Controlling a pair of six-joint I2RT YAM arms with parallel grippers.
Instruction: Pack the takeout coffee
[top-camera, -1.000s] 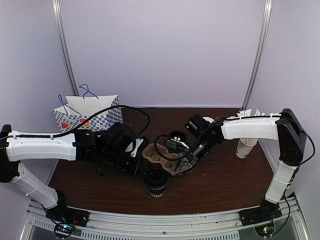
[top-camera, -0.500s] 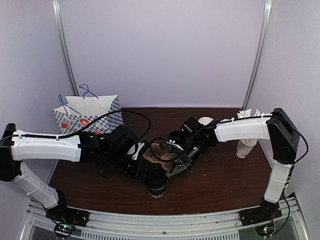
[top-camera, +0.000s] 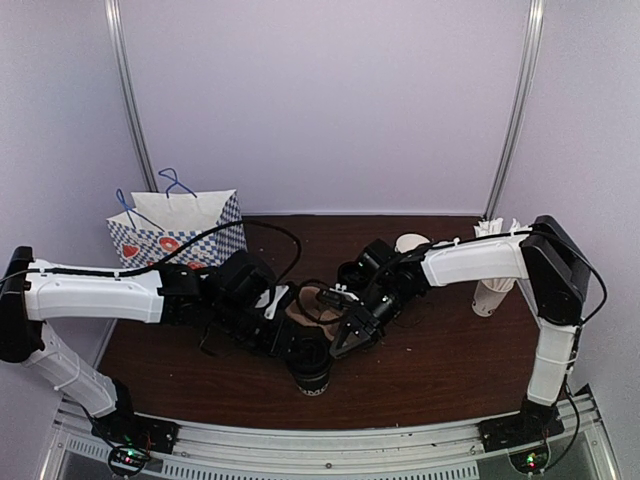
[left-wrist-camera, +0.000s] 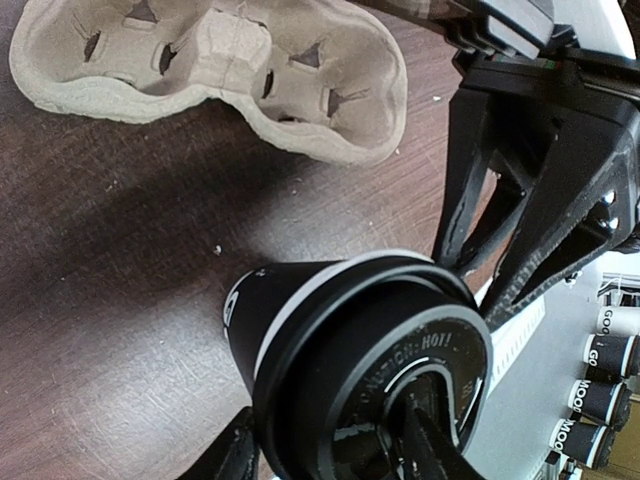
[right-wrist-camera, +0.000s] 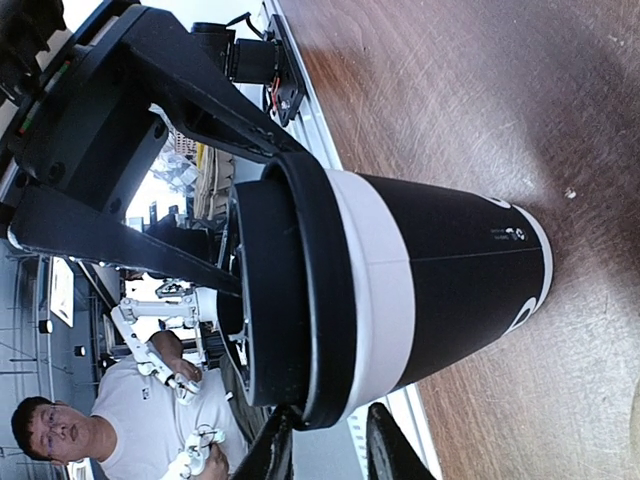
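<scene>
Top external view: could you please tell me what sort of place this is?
Probably a robot lab booth staged for café packing: plain walls, pulp cup carrier, checked gift bag.

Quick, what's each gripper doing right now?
Left gripper: jaws either side of the lid of the coffee cup; grip cannot be told.
Right gripper: jaws straddling the lid's rim; grip cannot be told.

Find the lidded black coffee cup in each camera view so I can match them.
Top external: coffee cup lower centre, upright.
Left wrist: coffee cup bottom centre, lid toward camera.
Right wrist: coffee cup centre, shown sideways.
Shared landmark: dark wooden table.
</scene>
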